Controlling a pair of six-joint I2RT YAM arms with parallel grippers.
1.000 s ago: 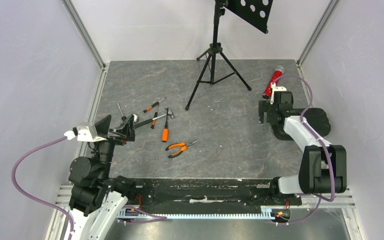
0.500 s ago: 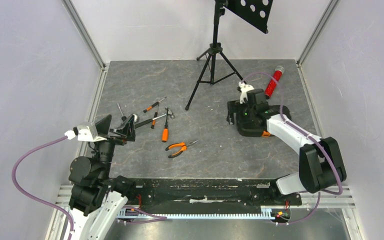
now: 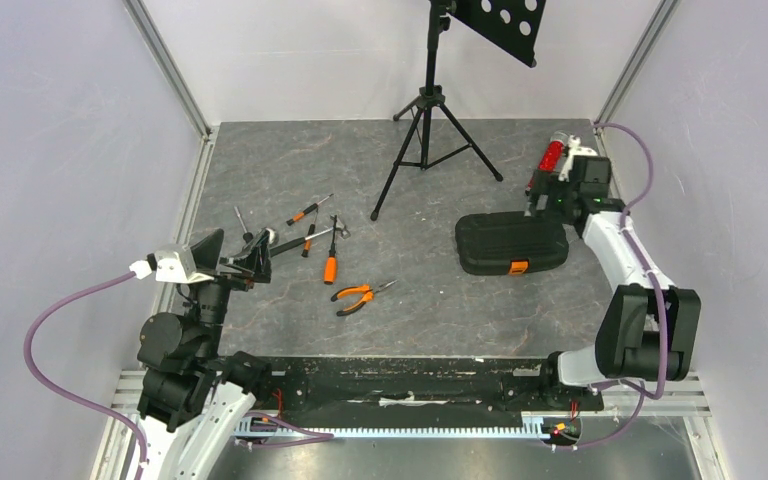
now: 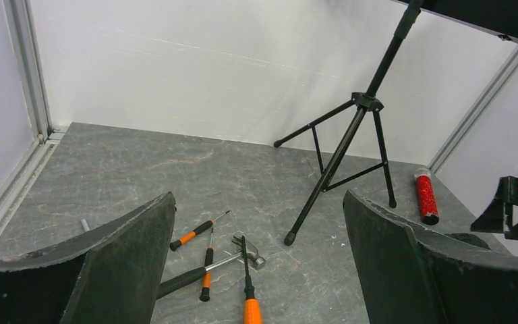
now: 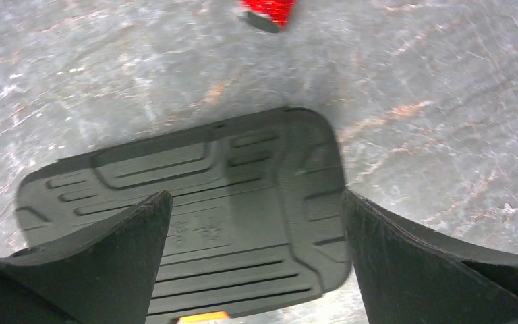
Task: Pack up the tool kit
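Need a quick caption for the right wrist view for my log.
Right gripper open over the closed tool kit case, orange latch at the frame's bottom edge, red tube beyond.

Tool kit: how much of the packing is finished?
Nothing is packed yet: the case lies shut, while the pliers, hammer and screwdrivers lie loose on the table. In hand: nothing; left gripper and right gripper are open, the right above the case. Remaining: open case, load tools, close.

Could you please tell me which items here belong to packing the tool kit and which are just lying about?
Belong to the job: black tool case, pliers, hammer, screwdrivers.
Just lying about: red glittery tube, black tripod stand.
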